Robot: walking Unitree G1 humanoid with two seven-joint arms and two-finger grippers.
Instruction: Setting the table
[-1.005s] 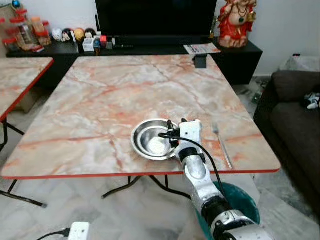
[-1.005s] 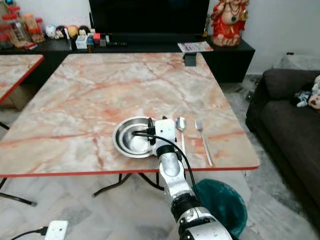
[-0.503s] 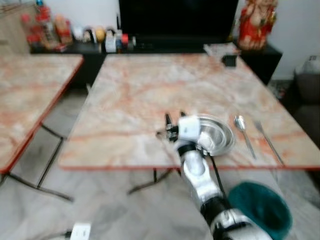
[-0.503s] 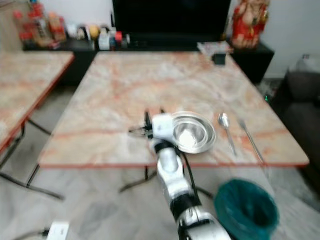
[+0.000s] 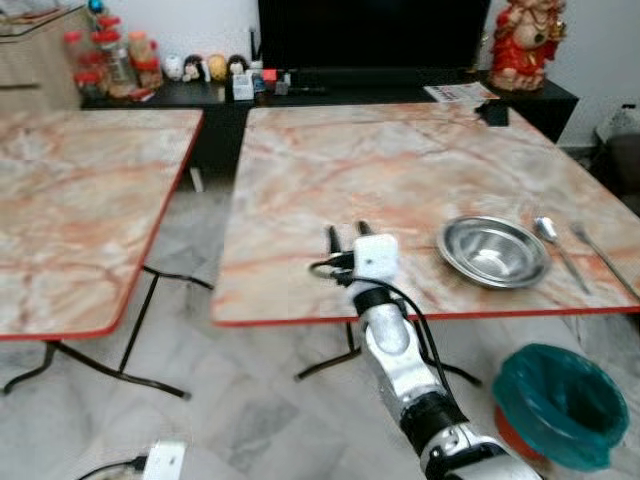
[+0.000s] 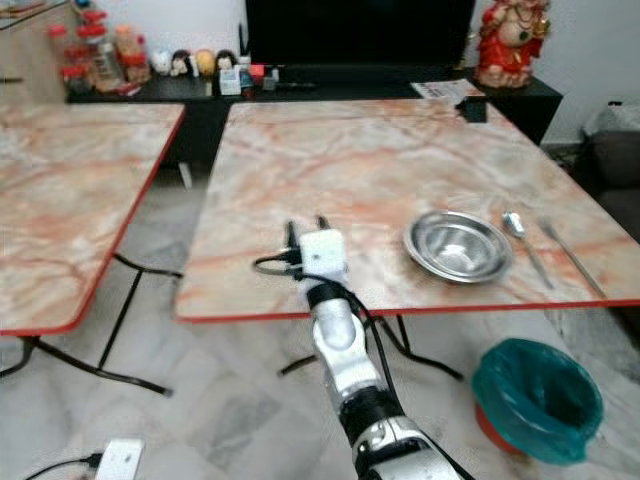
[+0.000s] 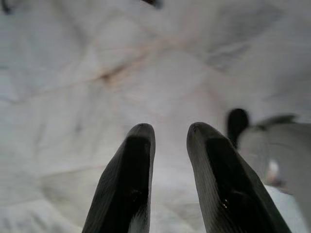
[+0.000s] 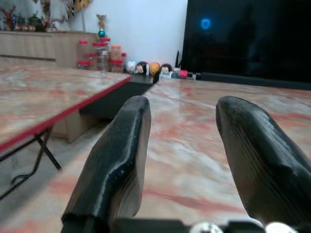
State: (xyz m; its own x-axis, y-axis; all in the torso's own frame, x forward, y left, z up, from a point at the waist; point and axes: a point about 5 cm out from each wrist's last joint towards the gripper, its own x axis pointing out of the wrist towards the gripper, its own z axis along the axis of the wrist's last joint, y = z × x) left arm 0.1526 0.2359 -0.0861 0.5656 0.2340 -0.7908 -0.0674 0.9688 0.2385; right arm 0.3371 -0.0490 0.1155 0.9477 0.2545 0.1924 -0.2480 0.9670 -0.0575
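Note:
A steel bowl (image 5: 493, 250) sits near the front right of the marble table (image 5: 380, 160). A spoon (image 5: 553, 241) and a fork (image 5: 605, 261) lie just to its right. My right gripper (image 5: 346, 236) hovers over the table's front left part, well left of the bowl and apart from it. In the right wrist view its fingers (image 8: 130, 145) stand open with nothing between them, pointing along the tabletop. My left gripper (image 7: 170, 131) hangs over pale floor tiles, with a narrow gap between its fingers and nothing in it.
A second marble table (image 5: 80, 200) stands to the left with a floor gap between. A teal bin (image 5: 558, 402) stands on the floor under the front right corner. A black console (image 5: 300, 90) with jars, figurines and a red statue (image 5: 528, 45) lines the back wall. A white part of my left arm shows above the floor.
The camera has swung to the left, so the whole scene shifted right. My right gripper has left the bowl's rim and now stands left of the bowl.

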